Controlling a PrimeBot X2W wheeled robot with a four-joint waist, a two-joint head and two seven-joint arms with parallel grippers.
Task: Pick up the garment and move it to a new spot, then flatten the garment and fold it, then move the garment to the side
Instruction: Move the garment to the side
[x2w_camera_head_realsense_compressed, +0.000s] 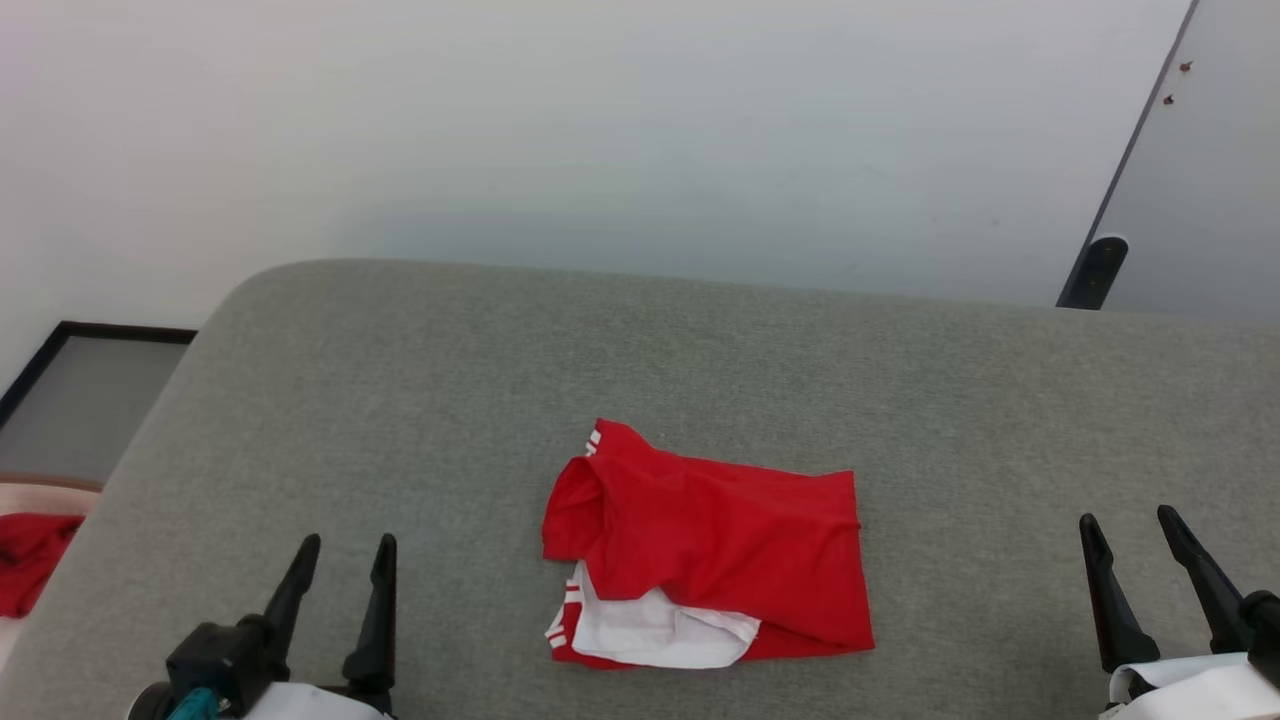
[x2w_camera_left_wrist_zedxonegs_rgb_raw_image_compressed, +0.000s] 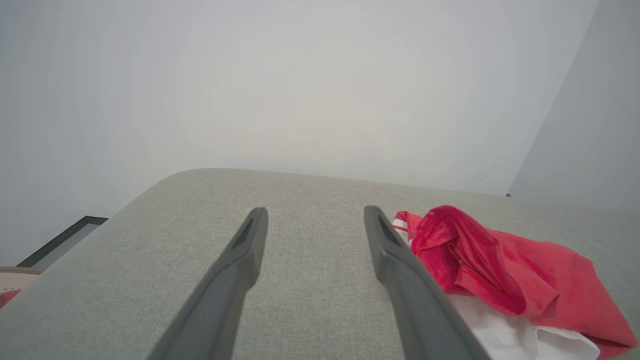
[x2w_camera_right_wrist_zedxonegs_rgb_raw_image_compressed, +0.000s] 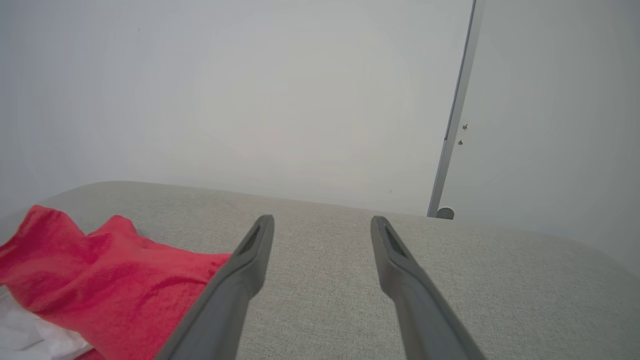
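We see the garment (x2w_camera_head_realsense_compressed: 710, 545) folded into a rough rectangle, lying near the middle of the grey counter (x2w_camera_head_realsense_compressed: 400, 400) and closer to its near edge. Its long axis runs left to right across the head view. Striped trim shows at its left end, and a white panel pokes out along the near side. Our left hand (x2w_camera_head_realsense_compressed: 348, 545) and right hand (x2w_camera_head_realsense_compressed: 1128, 518) flank it, well apart from the cloth, fingers spread and holding nothing.
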